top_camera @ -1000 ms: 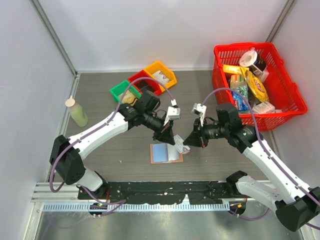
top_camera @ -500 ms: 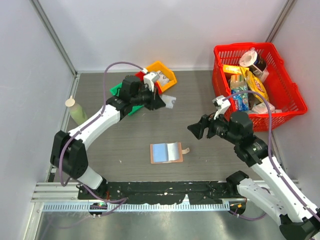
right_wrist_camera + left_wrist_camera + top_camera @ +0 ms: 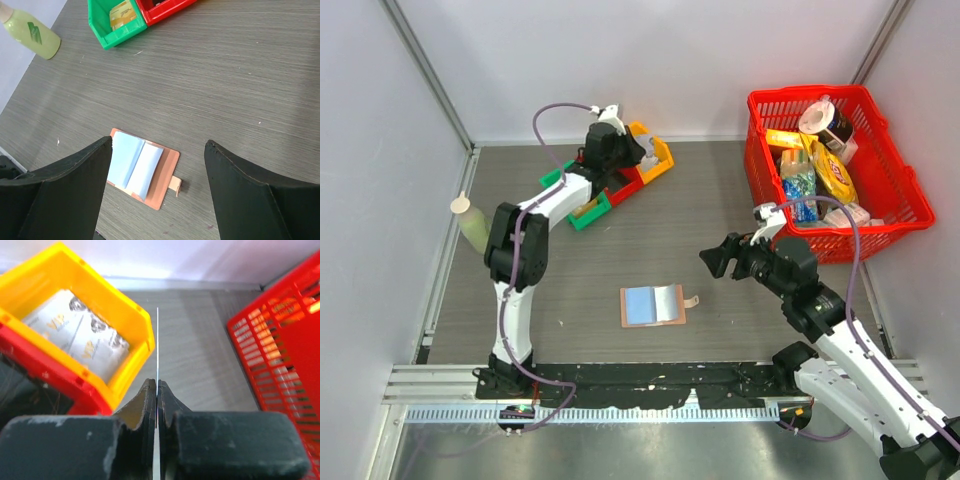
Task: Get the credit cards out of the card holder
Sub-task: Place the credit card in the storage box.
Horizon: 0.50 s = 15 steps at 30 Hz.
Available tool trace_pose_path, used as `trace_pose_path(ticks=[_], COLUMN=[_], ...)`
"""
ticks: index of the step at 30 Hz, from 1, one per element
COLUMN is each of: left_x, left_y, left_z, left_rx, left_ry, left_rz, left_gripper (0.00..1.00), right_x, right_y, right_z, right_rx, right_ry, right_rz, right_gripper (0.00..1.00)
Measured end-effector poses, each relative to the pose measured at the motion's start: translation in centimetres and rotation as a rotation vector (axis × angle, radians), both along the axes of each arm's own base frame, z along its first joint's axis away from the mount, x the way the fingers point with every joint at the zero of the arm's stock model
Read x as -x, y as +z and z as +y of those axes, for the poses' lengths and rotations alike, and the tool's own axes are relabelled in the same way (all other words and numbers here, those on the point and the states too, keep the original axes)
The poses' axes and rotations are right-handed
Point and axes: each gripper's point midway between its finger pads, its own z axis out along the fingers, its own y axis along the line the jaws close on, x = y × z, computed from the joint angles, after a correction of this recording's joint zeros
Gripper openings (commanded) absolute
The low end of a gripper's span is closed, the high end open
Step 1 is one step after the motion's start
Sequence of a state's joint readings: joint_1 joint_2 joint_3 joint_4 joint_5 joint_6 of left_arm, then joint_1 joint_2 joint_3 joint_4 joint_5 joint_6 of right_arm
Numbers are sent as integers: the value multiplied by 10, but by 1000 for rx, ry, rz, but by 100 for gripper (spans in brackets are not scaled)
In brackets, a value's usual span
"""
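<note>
credit card (image 3: 157, 340) gripped edgewise by closed left hand (image 3: 157, 387) beside yellow bin (image 3: 137, 352); right hand (image 3: 712, 262) held open near spread card holder (image 3: 653, 305); other cards visible in yellow bin; any remaining in holder not discernible

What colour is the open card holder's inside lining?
The card holder lining is pale blue, framed in tan-pink; right wrist view shows it best.

**Matt grain, glossy plastic**

The bench (image 3: 240, 75) looks like matt grey wood grain. The card holder (image 3: 167, 172) is smooth, tan and leather-like, with pale blue lining. The yellow bin (image 3: 105, 285) and red basket (image 3: 280, 350) are glossy plastic.
</note>
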<state>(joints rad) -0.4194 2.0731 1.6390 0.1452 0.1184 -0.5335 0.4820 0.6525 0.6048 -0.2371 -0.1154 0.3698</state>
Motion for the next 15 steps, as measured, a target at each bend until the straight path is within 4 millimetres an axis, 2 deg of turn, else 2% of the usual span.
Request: trace_pose_path(ticks=[4, 9, 12, 15], left_x=[-40, -80, -90, -96], left_y=[-18, -47, -63, -78], left_z=[-4, -6, -4, -2], left_rx=[18, 27, 32, 33], left_ry=[41, 86, 122, 156], left_rz=[-36, -50, -35, -13], left_gripper=[7, 9, 13, 26], right_x=[-2, -6, -6, -6], right_y=[-4, -5, -8, -12], right_z=[1, 3, 3, 2], right_rx=[0, 0, 2, 7], right_ry=[-2, -2, -3, -3], right_rz=[-1, -2, 2, 9], right_gripper=[78, 79, 79, 79])
